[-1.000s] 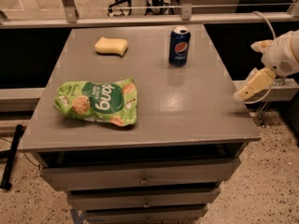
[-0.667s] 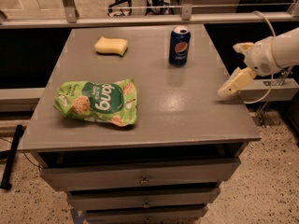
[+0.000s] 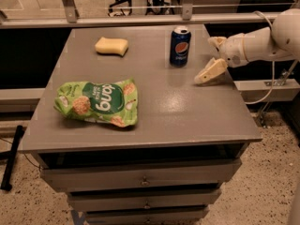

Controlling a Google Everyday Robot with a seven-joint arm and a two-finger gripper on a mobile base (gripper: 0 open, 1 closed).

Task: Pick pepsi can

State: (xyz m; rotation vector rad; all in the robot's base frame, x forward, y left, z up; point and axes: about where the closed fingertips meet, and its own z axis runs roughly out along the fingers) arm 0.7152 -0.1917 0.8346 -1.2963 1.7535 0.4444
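Gripper (image 3: 211, 57) fingers spread wide, just beside pepsi can (image 3: 180, 47), not touching. Bare tabletop (image 3: 187, 107) between them. Yellow sponge (image 3: 111, 46) and green snack bag (image 3: 97, 102) well beyond the can.

Grey table (image 3: 187, 111) with drawers (image 3: 117, 176) stands on speckled floor (image 3: 269, 189), dimly lit.

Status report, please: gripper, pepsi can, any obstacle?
White two-finger gripper open, over right side of grey table. Small dark blue pepsi can upright, left of it, untouched. Nothing between; green snack bag, yellow sponge farther left.
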